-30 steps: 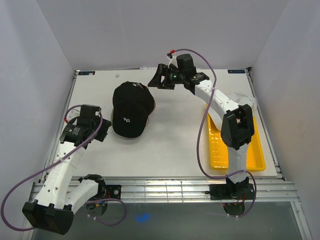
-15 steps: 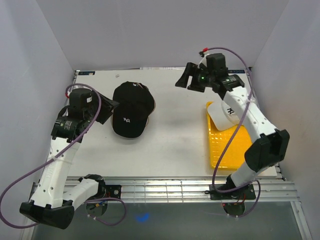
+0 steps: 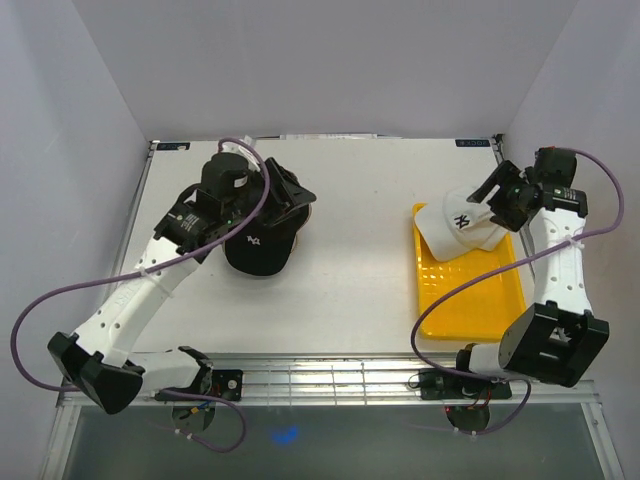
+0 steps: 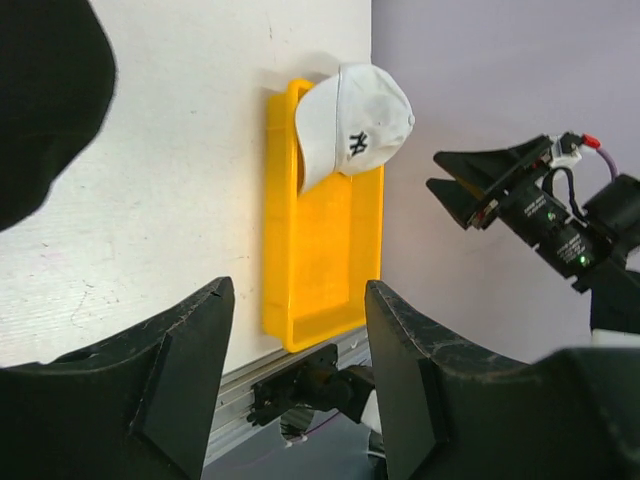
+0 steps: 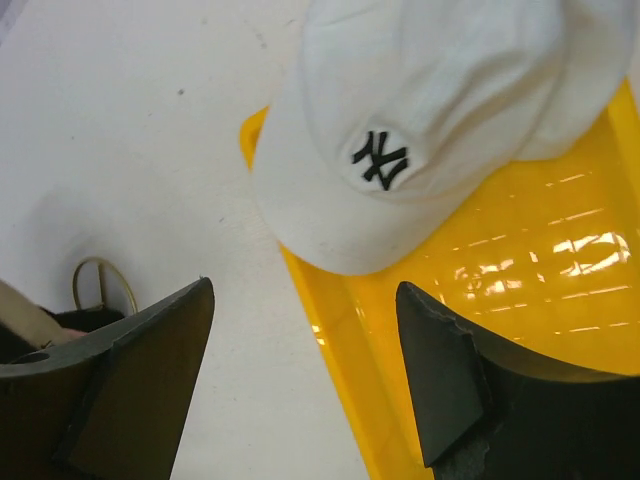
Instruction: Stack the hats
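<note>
Though otherwise white, NY-marked cap (image 3: 462,222)

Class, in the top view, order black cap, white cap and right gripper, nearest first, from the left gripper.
1. black cap, right by the left gripper, left side.
2. white cap, on the yellow tray, right side.
3. right gripper, just beyond it, far right.

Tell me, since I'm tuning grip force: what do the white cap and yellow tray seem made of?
White cap: soft matte fabric, judging by creases and a stitched-looking logo. Yellow tray: probably hard glossy plastic, given glints on its gridded floor.
</note>
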`<control>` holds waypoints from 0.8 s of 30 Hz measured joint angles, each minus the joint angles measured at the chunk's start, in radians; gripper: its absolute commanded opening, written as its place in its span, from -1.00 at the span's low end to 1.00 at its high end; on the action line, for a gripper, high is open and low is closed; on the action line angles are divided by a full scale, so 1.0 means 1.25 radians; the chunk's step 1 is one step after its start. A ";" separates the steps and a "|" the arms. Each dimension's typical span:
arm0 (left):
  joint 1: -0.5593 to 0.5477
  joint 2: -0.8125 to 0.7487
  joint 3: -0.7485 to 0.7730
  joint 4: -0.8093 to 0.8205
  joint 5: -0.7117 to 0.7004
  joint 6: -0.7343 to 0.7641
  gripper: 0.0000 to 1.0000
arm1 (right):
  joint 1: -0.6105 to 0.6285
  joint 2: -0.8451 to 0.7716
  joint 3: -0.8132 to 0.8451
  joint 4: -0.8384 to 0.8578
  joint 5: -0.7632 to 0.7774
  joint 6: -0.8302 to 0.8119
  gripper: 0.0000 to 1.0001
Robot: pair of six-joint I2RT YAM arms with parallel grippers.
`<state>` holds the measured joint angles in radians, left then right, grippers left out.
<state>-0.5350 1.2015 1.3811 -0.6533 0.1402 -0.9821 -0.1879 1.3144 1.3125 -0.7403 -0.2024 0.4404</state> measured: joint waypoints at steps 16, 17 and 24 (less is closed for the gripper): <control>-0.107 0.015 -0.107 0.094 0.013 0.006 0.32 | -0.156 0.280 0.256 -0.086 0.014 0.030 0.52; -0.108 0.007 -0.112 0.099 0.015 0.009 0.32 | -0.156 0.291 0.275 -0.093 0.018 0.034 0.52; -0.108 -0.043 -0.130 0.101 0.017 0.031 0.33 | -0.158 0.352 0.309 -0.109 0.038 0.058 0.49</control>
<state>-0.6697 1.1477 1.2186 -0.5274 0.1619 -0.9440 -0.3855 1.7538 1.6985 -0.8764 -0.1555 0.5125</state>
